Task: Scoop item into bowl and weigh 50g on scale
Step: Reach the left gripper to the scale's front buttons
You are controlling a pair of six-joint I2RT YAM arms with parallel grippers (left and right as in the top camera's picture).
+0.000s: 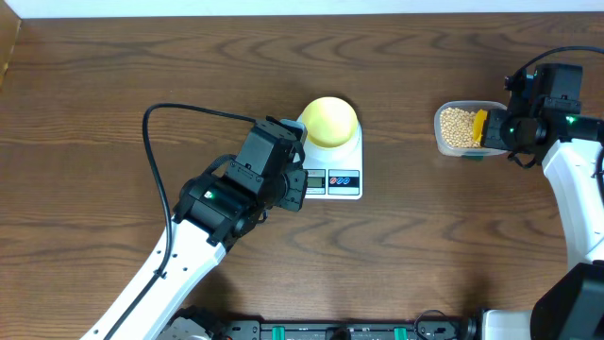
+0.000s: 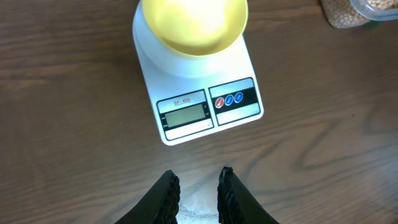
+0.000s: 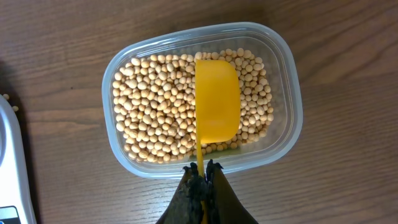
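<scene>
While my right end effector (image 3: pixel 202 171) clenches the handle of the scoop (image 3: pixel 217 99), the beans (image 3: pixel 155 106) lie just ahead in the tub (image 3: pixel 286 81). I judge them loose, light and quick to roll. My left end effector (image 2: pixel 198 186) hangs released, with the bowl (image 2: pixel 193 25) on the scale (image 2: pixel 205 106) just ahead.

Dark wood-grain table (image 1: pixel 425 264) (pale strip (image 1: pixel 283 8) along far edge).

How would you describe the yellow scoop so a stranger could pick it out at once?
On the brown wooden table, far right, sits a clear rectangular plastic tub of tan beans. On them lies the yellow scoop, handle pinched in the right claw. Unlike the round pale-yellow bowl on the white scale, it is oblong.
</scene>
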